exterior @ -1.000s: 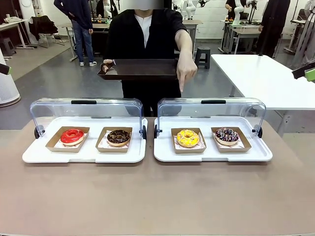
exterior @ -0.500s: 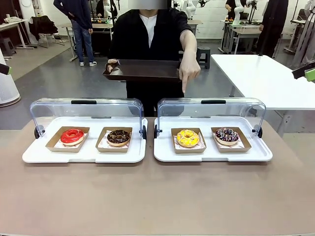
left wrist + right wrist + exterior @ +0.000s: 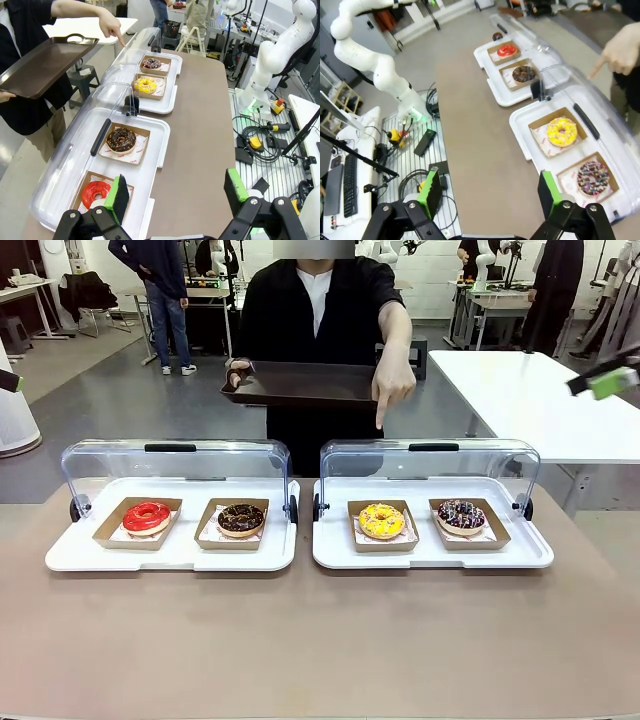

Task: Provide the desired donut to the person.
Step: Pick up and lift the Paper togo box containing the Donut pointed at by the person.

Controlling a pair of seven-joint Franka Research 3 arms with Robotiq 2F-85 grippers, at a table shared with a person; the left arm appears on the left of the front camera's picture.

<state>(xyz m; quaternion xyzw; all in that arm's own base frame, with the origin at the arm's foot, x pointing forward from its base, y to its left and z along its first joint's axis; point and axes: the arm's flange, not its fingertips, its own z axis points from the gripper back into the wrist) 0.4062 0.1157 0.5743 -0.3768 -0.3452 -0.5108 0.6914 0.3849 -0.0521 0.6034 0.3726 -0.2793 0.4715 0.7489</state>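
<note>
The person [image 3: 320, 320] stands at the far side of the table, holding a dark tray [image 3: 300, 383] in one hand. The other hand [image 3: 392, 388] points a finger down over the yellow donut [image 3: 381, 520] [image 3: 562, 131] [image 3: 145, 85]. That donut sits in a cardboard tray next to a sprinkled chocolate donut [image 3: 461, 515]. A red donut [image 3: 147, 516] and a chocolate donut [image 3: 241, 519] lie under the left cover. My left gripper [image 3: 176, 192] hangs open high above the table's left end. My right gripper [image 3: 488, 192] is open too, high over the right end, nothing between its fingers.
Two white serving trays [image 3: 180, 555] [image 3: 430, 555] have their clear lids [image 3: 175, 465] [image 3: 430, 462] swung back. The brown tabletop [image 3: 320, 640] in front of them is bare. A white table [image 3: 530, 400] stands at the back right. Cables and boxes [image 3: 260, 145] lie beside the arm bases.
The person has stepped to the right with the dark tray, and the pointing hand has shifted right, over the yellow donut's cover. My right gripper's tip has moved a little at the picture's right edge.
</note>
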